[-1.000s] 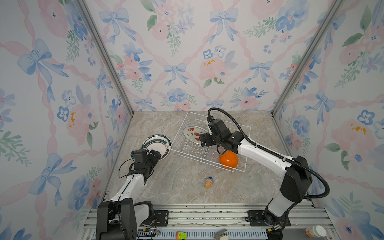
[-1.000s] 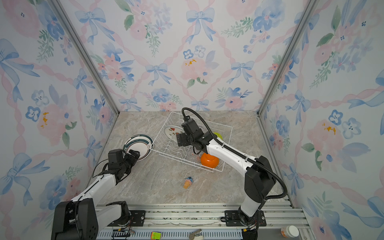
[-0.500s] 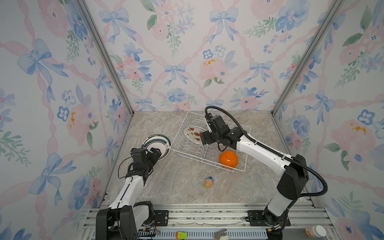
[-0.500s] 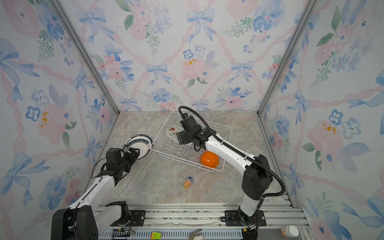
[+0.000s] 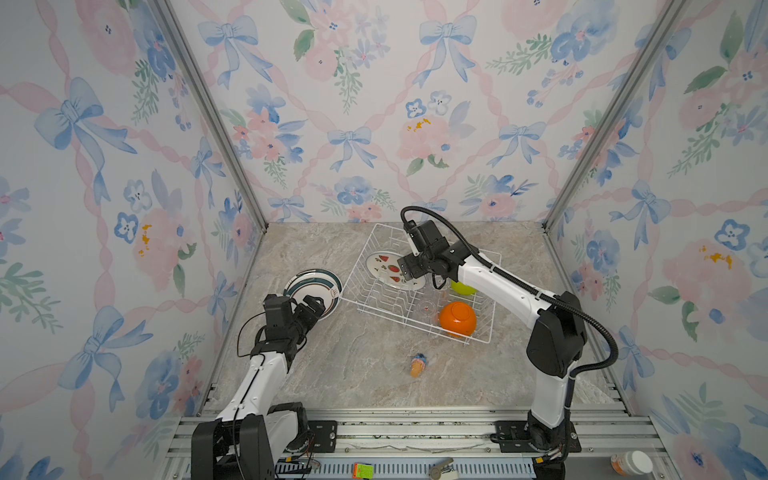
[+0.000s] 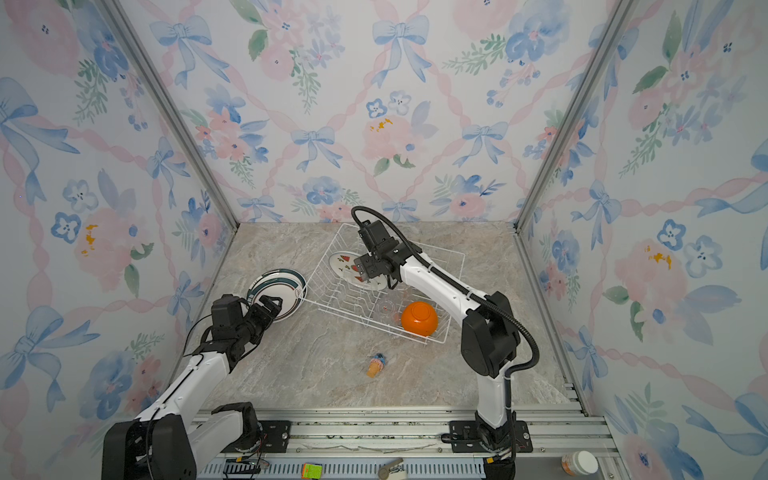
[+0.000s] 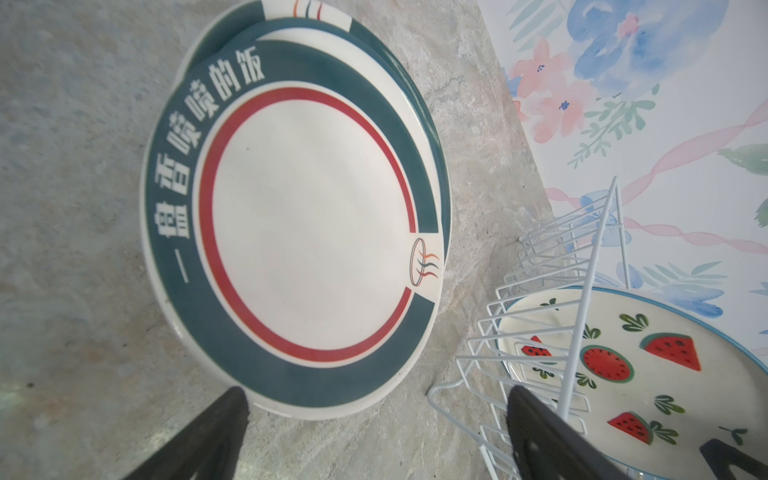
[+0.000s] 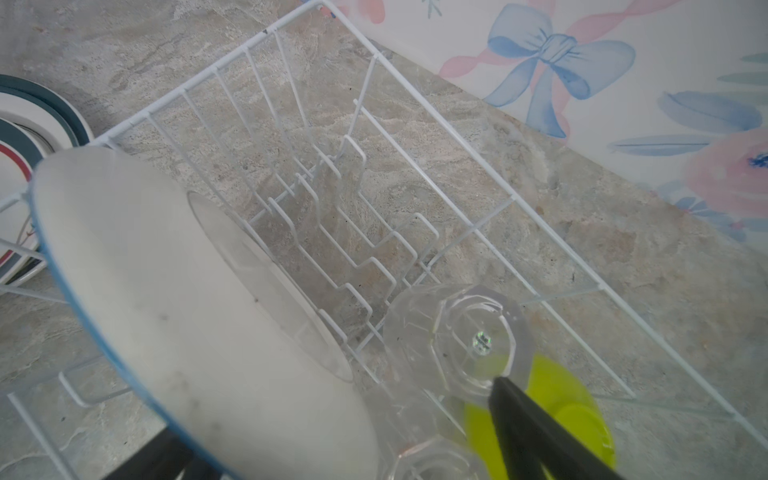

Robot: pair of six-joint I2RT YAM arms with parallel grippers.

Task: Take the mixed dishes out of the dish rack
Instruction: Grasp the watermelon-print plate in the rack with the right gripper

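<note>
A: Where's the watermelon plate [image 5: 384, 269]?
B: Leaning in the rack's [image 5: 386, 300] far-left prongs; glasses [image 8: 457, 332] and lime bowl [image 8: 582, 415] just right of it, orange bowl [image 5: 457, 318] nearer. The right end effector [image 5: 406, 272] is spread astride its rim, not pinching.
A: Risks?
B: A shallow bite could drop it onto the glasses, or a snagged prong could drag the rack. The left end effector [image 5: 312, 306], spread and empty, hovers by the stacked plates [image 5: 320, 280] on the desk [image 5: 365, 361].

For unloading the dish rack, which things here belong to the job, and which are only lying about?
Belong to the job: dish rack, watermelon plate, clear glasses, lime-green bowl, orange bowl, teal-rimmed plates beside the rack.

Lying about: toy cone on the table, small cube and capped bottle by the front rail.
</note>
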